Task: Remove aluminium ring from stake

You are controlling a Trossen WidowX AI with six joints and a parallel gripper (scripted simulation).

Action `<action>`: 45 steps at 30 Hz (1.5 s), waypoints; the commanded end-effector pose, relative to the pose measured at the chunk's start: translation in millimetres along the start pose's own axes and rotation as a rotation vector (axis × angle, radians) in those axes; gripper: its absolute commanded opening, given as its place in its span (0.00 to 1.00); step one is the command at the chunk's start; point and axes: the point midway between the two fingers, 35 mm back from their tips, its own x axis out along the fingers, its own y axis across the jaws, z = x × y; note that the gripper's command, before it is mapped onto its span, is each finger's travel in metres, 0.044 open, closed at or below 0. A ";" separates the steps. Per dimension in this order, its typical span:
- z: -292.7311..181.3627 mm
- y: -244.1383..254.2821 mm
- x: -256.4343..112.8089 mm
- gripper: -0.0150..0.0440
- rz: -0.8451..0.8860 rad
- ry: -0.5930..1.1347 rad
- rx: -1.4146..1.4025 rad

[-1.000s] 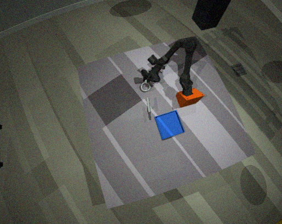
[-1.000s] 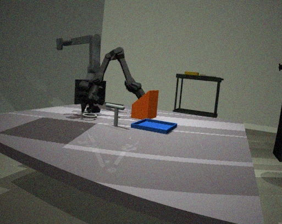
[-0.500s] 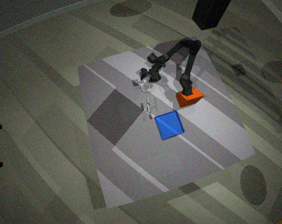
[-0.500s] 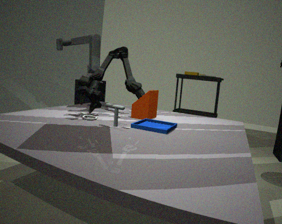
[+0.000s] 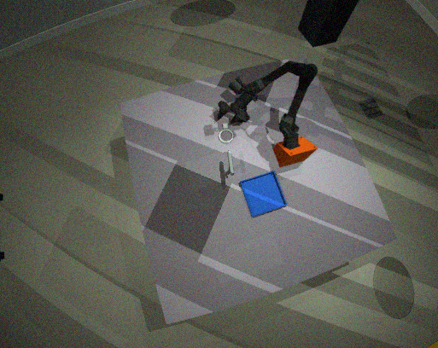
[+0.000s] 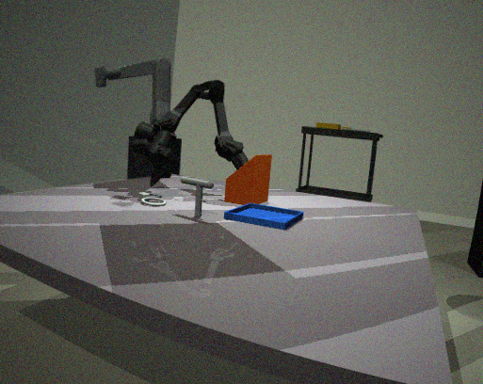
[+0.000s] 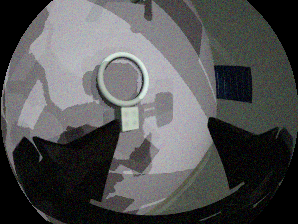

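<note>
Aluminium ring [image 5: 219,138] [image 6: 142,202] [image 7: 100,82] lies flat on the tabletop [image 5: 251,247] [image 6: 362,292] [image 7: 170,65], off the T-shaped stake [image 5: 230,162] [image 6: 199,200] and outside the blue tray [image 5: 264,195] [image 6: 264,217]. Wrist view alone resolves the square tab's surface. Tool [image 5: 229,118] [image 6: 153,181] [image 7: 166,123] is spread, empty; its fingertips merge darkly in the exterior view.

The dark arm [image 5: 301,91] [image 6: 220,113] rises from its mount beside the blue tray [image 5: 263,194] [image 6: 264,216], bends sharply at a high elbow and slopes down on the side away from the tray. Its gripper [image 5: 229,117] [image 6: 155,181] [image 7: 166,123] hangs low, well apart from the tray, fingers spread wide with nothing between them.
</note>
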 end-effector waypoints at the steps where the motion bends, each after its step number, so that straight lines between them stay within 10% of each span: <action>1: 1.0 0.4 0.8 1.00 0.000 -0.004 -0.001; 14: 1.0 0.4 0.8 1.00 0.000 -0.004 -0.001; 23: 1.2 2.2 4.9 0.60 0.057 -0.003 0.252; 45: 2.1 6.7 14.5 0.59 0.214 0.095 0.989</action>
